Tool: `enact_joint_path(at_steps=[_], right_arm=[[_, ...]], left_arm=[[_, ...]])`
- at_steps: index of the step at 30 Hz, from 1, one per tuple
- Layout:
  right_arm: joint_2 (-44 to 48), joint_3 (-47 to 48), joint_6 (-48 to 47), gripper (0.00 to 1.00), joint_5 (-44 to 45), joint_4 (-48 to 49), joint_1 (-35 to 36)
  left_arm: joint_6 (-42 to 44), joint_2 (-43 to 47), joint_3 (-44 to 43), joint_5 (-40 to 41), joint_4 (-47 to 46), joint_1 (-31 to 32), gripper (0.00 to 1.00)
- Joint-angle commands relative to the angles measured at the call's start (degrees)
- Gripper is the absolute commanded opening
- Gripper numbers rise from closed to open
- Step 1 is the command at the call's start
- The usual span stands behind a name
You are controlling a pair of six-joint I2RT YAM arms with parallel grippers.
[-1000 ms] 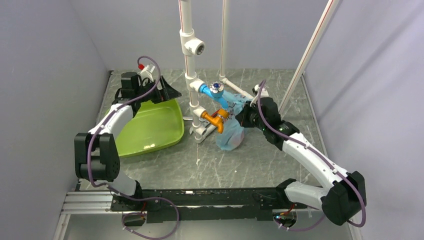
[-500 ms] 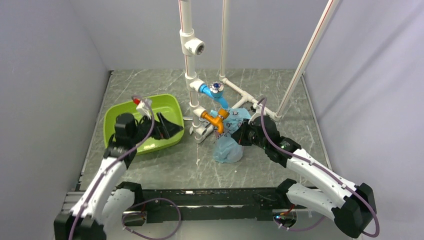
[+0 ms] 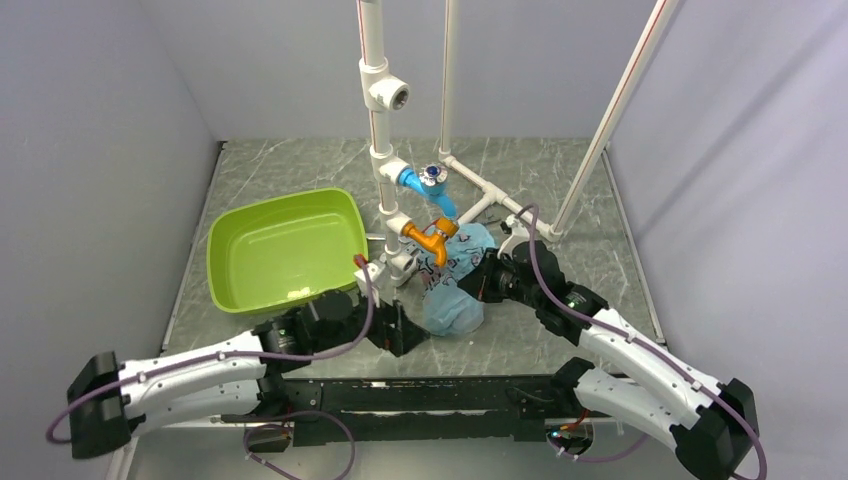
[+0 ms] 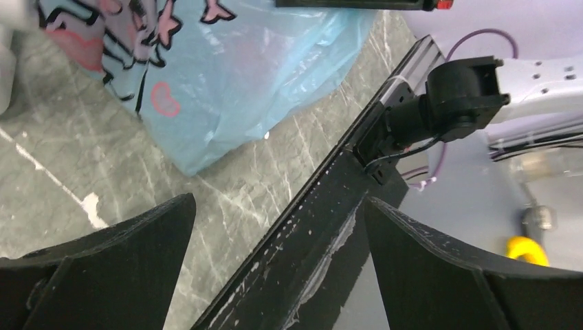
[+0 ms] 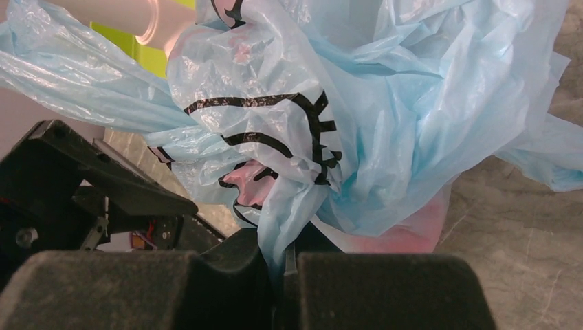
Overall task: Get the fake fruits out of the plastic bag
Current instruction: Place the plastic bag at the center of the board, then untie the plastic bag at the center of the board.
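Grey marble desk [image 3: 300, 170]: green tub [image 3: 280, 245] left of pipe stand [image 3: 380, 160], plastic bag [image 3: 452, 300] right, contents hidden, pinched by right gripper [image 5: 278, 265]; left gripper [image 4: 275, 206] spread wide.

The bag [image 3: 455, 295] is found mid-worktop [image 3: 300, 165], pressed against the front of the pipe stand [image 3: 384, 160]. The tub [image 3: 280, 250] is set left of the stand, toward the left edge. The left gripper [image 3: 403, 333] is placed just before the bag's left; the right gripper [image 3: 482, 280] is tucked against its right side.
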State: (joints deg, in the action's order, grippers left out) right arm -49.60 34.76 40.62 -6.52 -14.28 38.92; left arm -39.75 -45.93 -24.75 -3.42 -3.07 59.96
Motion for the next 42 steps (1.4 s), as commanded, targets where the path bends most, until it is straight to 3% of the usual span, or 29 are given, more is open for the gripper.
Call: enact_joint_path(at_steps=[1, 4, 7, 12, 16, 20, 23, 27, 30, 37, 42], right_arm=[[3.7, -0.4, 1.6, 0.09, -2.0, -1.8, 0.4], [6.3, -1.2, 1.8, 0.15, -2.4, -2.8, 0.5], [6.3, -1.3, 0.5, 0.30, -5.1, -2.6, 0.5], [6.2, 1.5, -2.4, 0.55, -3.6, -7.5, 0.4], [10.7, 1.7, -3.2, 0.73, 0.4, -9.8, 0.4], [15.6, 1.9, -3.0, 0.79, 3.3, -11.7, 0.1], [18.0, 1.6, -3.0, 0.73, 4.1, -12.6, 0.2], [19.3, 1.0, -5.5, 0.47, 0.2, -11.7, 0.2], [19.2, -0.1, -5.2, 0.37, -4.8, -8.3, 0.2], [16.4, -6.7, 6.9, 0.00, -14.9, 6.7, 0.3], [16.5, -12.6, 20.7, 0.00, -17.7, 22.8, 1.3]], left_arm=[[7.3, -5.2, -4.6, 21.5, -10.9, 12.4, 0.99], [13.4, -10.4, -7.5, 31.6, -13.8, 19.8, 0.99], [16.1, -15.1, -11.3, 38.8, -12.7, 23.2, 1.00], [14.3, -17.2, -15.7, 37.4, -6.0, 23.3, 0.99], [12.7, -14.5, -13.8, 33.4, -7.4, 23.3, 0.99], [10.9, -13.3, -15.1, 33.3, -4.4, 23.0, 0.99], [9.9, -14.3, -17.6, 33.9, -1.6, 23.0, 0.99], [9.1, -14.2, -17.7, 33.1, -2.4, 22.9, 0.99], [7.8, -14.2, -17.9, 31.1, -1.9, 22.2, 0.98], [7.3, -17.0, -21.3, 30.9, 2.7, 22.0, 0.99], [6.5, -17.5, -23.2, 33.9, 8.5, 22.0, 0.99]])
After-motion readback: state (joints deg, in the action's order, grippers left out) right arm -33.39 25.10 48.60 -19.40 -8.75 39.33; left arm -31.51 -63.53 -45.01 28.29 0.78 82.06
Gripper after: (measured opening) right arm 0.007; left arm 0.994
